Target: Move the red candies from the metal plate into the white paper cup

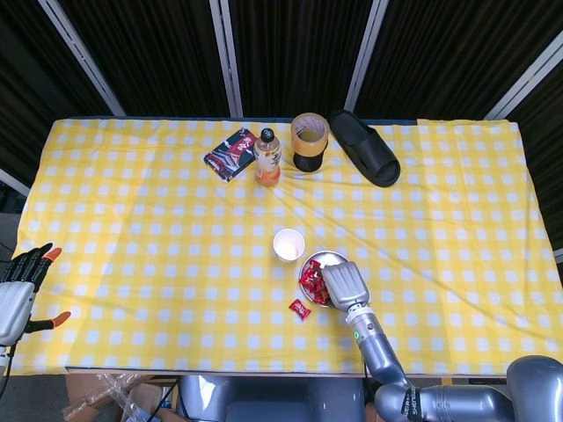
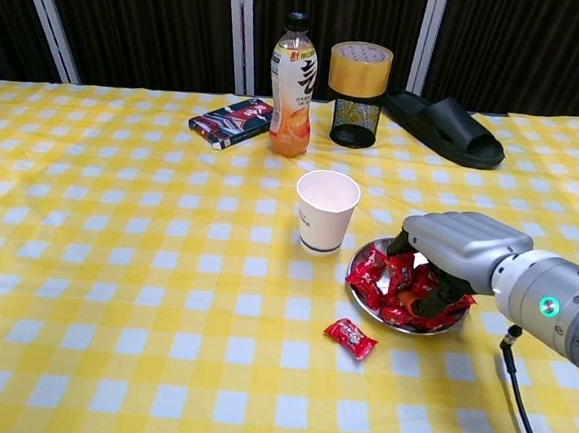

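Observation:
Red candies [image 2: 389, 285] lie piled in the metal plate [image 2: 407, 328], just right of the white paper cup [image 2: 326, 211]. My right hand [image 2: 455, 252] sits over the plate's right side, with its fingers curled down into the pile and gripping some candies. One red candy [image 2: 350, 337] lies loose on the cloth in front of the plate. From the head view, the cup [image 1: 288, 244], plate [image 1: 326, 256], right hand [image 1: 344, 286] and loose candy [image 1: 301, 308] sit near the table's front. My left hand [image 1: 21, 290] hangs open off the table's left edge.
At the back stand an orange drink bottle [image 2: 293, 84], a tape roll on a black mesh holder [image 2: 357, 93], a black slipper [image 2: 445, 128] and a dark packet [image 2: 230, 122]. The yellow checked cloth [image 1: 158, 229] covers the whole table.

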### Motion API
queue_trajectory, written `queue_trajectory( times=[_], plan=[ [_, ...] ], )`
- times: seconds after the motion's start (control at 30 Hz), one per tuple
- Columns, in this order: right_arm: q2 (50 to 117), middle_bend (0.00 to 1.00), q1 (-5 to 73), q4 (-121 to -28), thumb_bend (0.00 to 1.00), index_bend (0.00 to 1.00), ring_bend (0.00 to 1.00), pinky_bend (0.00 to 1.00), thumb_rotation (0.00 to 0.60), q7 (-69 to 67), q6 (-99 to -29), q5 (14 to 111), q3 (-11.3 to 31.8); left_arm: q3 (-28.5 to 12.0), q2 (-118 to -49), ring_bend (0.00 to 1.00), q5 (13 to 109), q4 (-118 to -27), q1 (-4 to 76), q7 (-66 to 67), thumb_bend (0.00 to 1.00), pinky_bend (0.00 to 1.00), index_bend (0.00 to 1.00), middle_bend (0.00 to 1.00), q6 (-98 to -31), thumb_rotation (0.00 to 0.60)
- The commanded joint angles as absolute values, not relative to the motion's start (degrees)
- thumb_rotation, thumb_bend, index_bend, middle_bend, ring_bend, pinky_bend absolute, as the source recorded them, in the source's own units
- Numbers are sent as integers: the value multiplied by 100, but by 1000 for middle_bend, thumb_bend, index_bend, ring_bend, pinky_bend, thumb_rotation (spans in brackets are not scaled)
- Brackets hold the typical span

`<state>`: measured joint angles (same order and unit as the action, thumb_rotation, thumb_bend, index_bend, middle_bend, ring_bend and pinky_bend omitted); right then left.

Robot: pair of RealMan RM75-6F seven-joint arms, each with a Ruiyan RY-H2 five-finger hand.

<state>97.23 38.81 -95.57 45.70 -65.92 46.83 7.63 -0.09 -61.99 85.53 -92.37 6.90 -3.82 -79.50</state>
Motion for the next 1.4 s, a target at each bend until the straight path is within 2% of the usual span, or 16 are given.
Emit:
queue_trajectory(
  times=[0.03, 0.43, 0.8, 1.0, 1.13, 1.4],
  plan=[
    [9681, 513, 3908, -9631, 577, 604, 751, 908, 600, 4604, -6642, 4716, 787, -9, -6198, 0, 8552, -9238, 689, -384, 50, 0, 0, 0, -7950, 600],
    [9275, 515, 4001, -10334, 580, 607, 751, 908, 600, 4842, -6988, 4774, 972, -12, -6195, 0, 8532, -9247, 690, -381, 50, 0, 0, 0, -7942, 600],
    [8982, 515, 4400, -11114, 582, 608, 751, 909, 600, 5346, -7227, 4494, 1431, -14, -6169, 0, 8465, -9284, 690, -365, 50, 0, 0, 0, -7895, 600],
    [9067, 516, 4794, -11052, 583, 609, 751, 908, 600, 5530, -7168, 4069, 1798, -32, -6138, 0, 8391, -9324, 696, -360, 50, 0, 0, 0, -7853, 600],
    [9206, 515, 5177, -10654, 583, 609, 751, 909, 600, 5558, -6959, 3690, 2118, -21, -6128, 0, 8411, -9325, 718, -343, 50, 0, 0, 0, -7815, 600],
    [9338, 515, 5526, -10165, 583, 610, 751, 908, 600, 5388, -6760, 3388, 2226, -18, -6098, 0, 8378, -9353, 753, -418, 50, 0, 0, 0, -7717, 600]
  ],
)
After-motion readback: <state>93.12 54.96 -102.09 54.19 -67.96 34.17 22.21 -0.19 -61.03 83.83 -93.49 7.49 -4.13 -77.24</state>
